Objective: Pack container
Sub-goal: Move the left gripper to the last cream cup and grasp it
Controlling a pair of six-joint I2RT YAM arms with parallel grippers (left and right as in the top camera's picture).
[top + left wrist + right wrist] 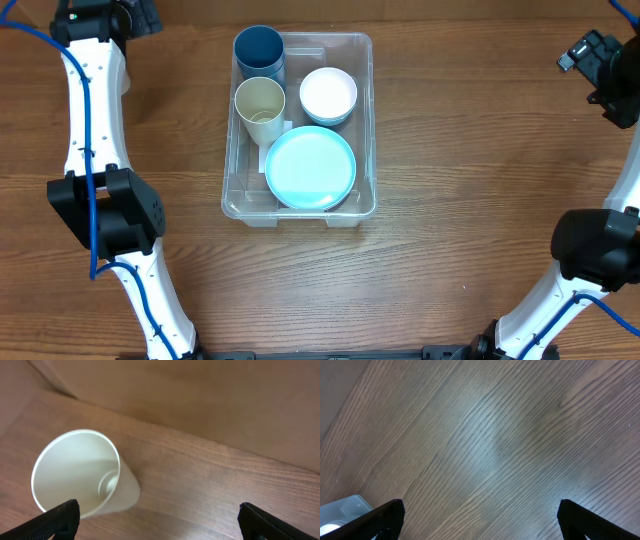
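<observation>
The clear plastic container (368,120) sits at the table's middle back. It holds a dark blue cup (259,50), a cream cup (260,103), a white bowl (328,94) and a light blue plate (311,167). My left gripper (159,520) is open at the far left back corner, over a white cup (75,472) that stands upright on the table, just ahead of my left finger. That cup is hidden in the overhead view. My right gripper (480,517) is open and empty over bare wood at the far right back (592,62).
A corner of the container shows at the lower left of the right wrist view (350,507). Both arms run along the table's left and right sides. Wooden tabletop surrounds the container.
</observation>
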